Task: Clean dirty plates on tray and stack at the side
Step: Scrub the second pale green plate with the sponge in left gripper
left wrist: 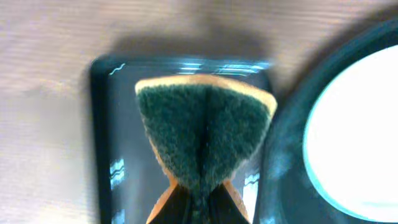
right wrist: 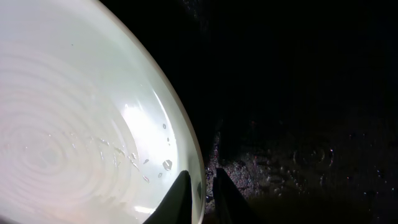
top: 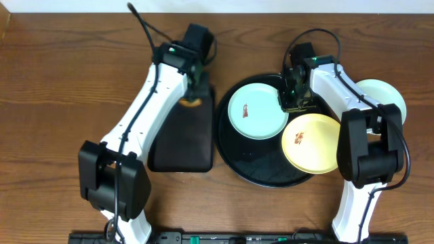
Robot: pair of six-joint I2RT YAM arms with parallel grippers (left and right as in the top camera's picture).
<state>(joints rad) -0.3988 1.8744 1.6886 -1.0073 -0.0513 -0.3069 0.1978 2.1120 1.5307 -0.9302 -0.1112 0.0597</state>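
- My right claw [right wrist: 202,190] pinched the near rim of the mint plate [top: 256,110], one finger over the edge and one under. I judged this was to steady or tilt the plate for wiping.
- That plate lay on the left half of the round tray [top: 261,169], with a brown smear [top: 245,110] showing near its centre.
- My left claw [left wrist: 198,208] was pressed together on a sponge [left wrist: 205,130], folding it so the green scrub face bulged outward. It hung over the rectangular tray [left wrist: 102,155], just beside the round tray and ready to go across.
- The yellow plate [top: 312,144], also smeared, sat at the round tray's right, overhanging its rim.
- A second mint plate [top: 386,91] rested on the bare table [top: 54,88] to the right, partly hidden by my right arm. I took that spot to be the stacking side.
- Only the overhead view showed all three plates and both smears, but there my right claw's grip was too small to read.
- The right wrist view alone showed the rim between my fingers and the water droplets on the plate.
- The left wrist view alone showed the sponge's fold.
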